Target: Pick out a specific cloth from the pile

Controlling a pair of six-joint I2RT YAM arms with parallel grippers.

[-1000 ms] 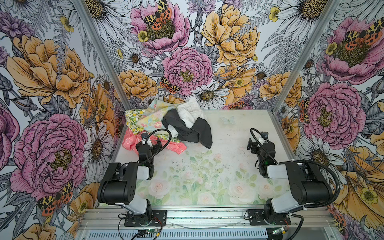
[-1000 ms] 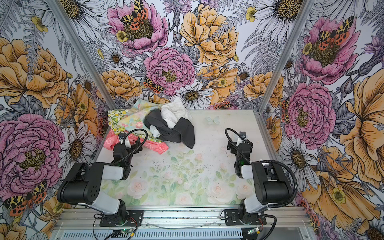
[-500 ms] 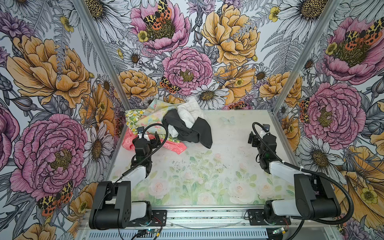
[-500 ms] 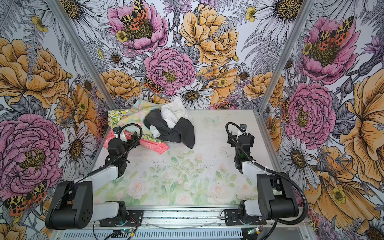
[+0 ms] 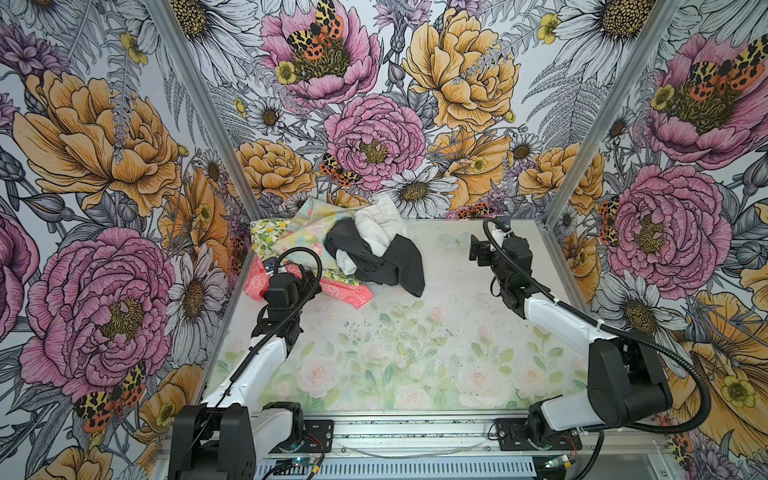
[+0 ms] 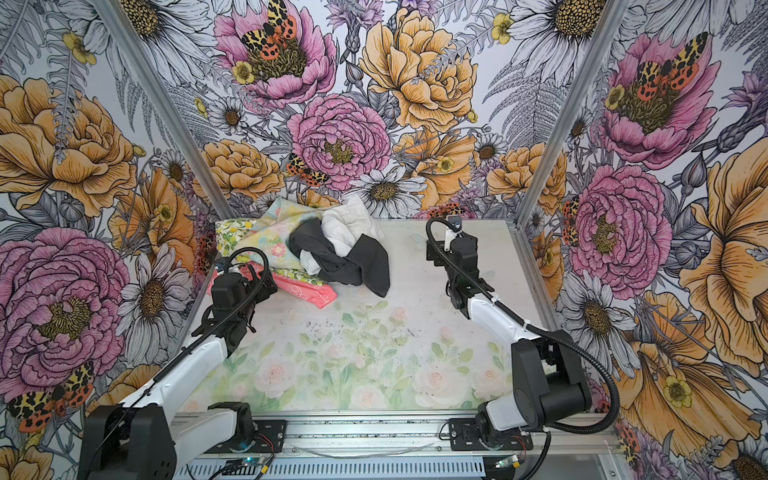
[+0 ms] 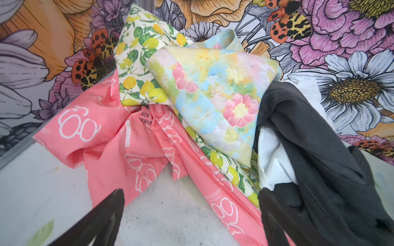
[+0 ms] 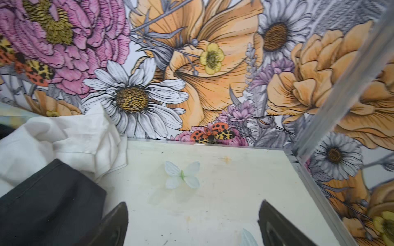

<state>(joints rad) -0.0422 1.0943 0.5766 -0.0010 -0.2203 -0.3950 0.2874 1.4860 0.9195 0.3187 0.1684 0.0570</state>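
Coral-pink shows at the near edge of the pile (image 5: 316,237) in both top views. Your coral-pink cloth (image 5: 347,294) lies crumpled on the table (image 5: 415,332) at the bottom of the heap, in the back left corner. The lemon-print cloth (image 5: 264,232), pastel floral cloth (image 5: 305,230), dark grey cloth (image 5: 399,266) and white cloth (image 5: 380,224) are stacked over and behind it. Your left gripper (image 5: 309,277) hangs over the pink fabric's near edge, and its fingers are hard to make out from up here. Your right gripper (image 5: 477,254) sits well apart from the pile, over bare table toward the back right.

From the left wrist, you see both fingers (image 7: 106,219) spread wide, with table, the rest of the pile and the coral-pink cloth (image 7: 119,144) ahead of them. That cloth runs under the lemon-print and pastel floral pieces. One finger overlaps the dark grey cloth in this view, but you cannot tell whether it touches.

From the right wrist, the fingers (image 8: 115,225) stand wide apart over bare table, holding nothing. The white and dark grey cloths lie off to one side.
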